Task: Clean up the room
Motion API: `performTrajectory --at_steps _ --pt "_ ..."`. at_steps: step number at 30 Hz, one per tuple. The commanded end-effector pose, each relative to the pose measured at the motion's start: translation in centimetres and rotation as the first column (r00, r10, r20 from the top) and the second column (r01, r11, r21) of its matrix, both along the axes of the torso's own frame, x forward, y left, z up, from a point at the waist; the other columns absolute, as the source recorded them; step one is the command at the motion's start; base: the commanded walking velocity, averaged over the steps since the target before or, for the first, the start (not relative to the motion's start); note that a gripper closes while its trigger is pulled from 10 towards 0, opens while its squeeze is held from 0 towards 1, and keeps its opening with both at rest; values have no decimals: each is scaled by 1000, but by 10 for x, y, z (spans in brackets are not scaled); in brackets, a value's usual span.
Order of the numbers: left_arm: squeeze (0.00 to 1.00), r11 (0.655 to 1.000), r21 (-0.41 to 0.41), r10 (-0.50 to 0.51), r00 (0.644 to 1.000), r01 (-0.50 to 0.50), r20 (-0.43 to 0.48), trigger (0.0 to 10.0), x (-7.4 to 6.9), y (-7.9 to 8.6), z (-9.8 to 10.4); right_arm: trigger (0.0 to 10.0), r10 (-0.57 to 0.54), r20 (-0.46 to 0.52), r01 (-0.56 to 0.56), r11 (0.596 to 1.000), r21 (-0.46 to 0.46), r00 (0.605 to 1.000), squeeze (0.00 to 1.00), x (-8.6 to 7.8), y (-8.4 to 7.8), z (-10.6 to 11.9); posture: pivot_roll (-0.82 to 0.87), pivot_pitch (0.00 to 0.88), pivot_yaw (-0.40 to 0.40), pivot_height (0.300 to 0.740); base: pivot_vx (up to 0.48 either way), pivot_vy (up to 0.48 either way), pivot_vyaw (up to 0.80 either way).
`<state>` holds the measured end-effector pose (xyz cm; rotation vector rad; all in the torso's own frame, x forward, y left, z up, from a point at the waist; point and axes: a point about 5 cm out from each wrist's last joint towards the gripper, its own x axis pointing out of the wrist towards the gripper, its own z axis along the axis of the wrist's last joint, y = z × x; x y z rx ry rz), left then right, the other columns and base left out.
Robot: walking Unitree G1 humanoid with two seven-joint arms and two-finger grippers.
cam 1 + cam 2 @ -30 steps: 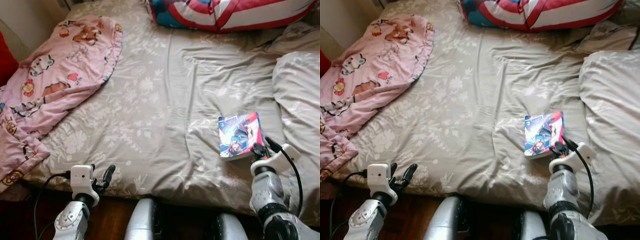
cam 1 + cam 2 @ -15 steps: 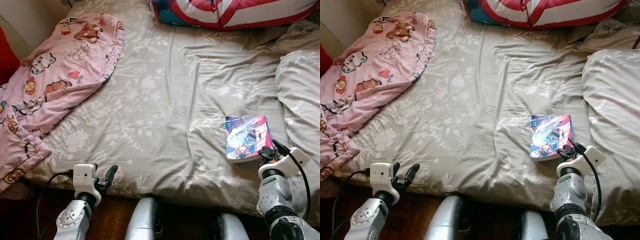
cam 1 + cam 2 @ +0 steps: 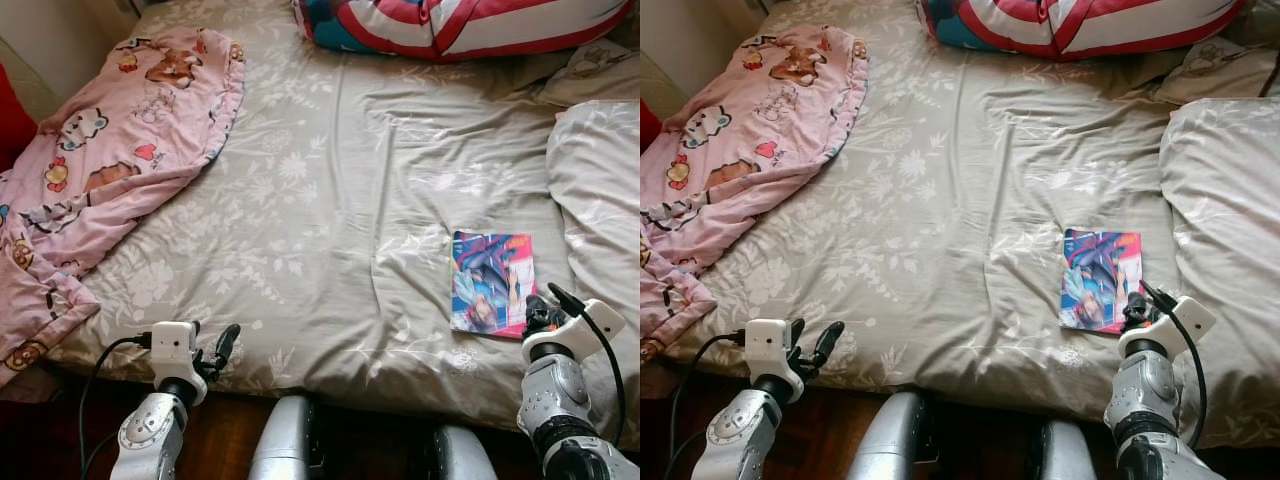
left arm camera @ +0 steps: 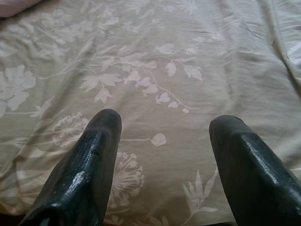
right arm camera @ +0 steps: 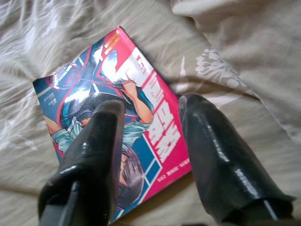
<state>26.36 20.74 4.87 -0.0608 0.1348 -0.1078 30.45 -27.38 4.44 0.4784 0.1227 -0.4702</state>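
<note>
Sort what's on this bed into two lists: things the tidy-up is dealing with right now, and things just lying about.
In hand:
- comic book, flat on the sheet
- right gripper, open, poised over the book's near edge

Lying about:
- pink cartoon blanket, bunched at the bed's left
- striped cushion at the head
- grey pillow right of the book
- left gripper, open, idle over bare sheet

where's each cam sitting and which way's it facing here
Left eye and right eye views: on the head, looking forward and down at the bed; both silver arms show, and both share the book.
Left wrist view: on the left wrist, looking along the open left tool at floral sheet.
Right wrist view: on the right wrist, looking along the open right tool at the book, shared with the head views.
</note>
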Motion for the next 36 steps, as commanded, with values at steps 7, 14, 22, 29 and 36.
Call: performTrajectory --at_steps 7,14,22,29,36 --pt "0 999 -15 34 998 -35 -55 10000 1 2 -13 10000 130 -68 -139 980 -145 989 0 -8 20 -14 112 225 155 652 0 0 0" --pt "0 998 -44 42 997 -45 -64 10000 14 -12 -17 10000 333 -119 -353 897 -268 935 0 -11 61 -25 73 173 120 656 0 0 0" --pt "0 995 -27 89 983 -95 -158 10000 19 -10 -35 10000 307 -259 -363 909 -207 916 0 -29 60 -49 32 85 67 711 0 0 0" --pt "0 989 26 147 940 -146 -307 10000 4 -9 -62 10000 363 -420 -462 872 -161 832 0 -51 63 -73 24 33 33 740 0 0 0" --pt "0 988 79 152 876 -130 -458 10000 -19 -11 -88 10000 375 -558 -507 857 -97 741 0 -78 63 -96 20 0 21 740 0 0 0"
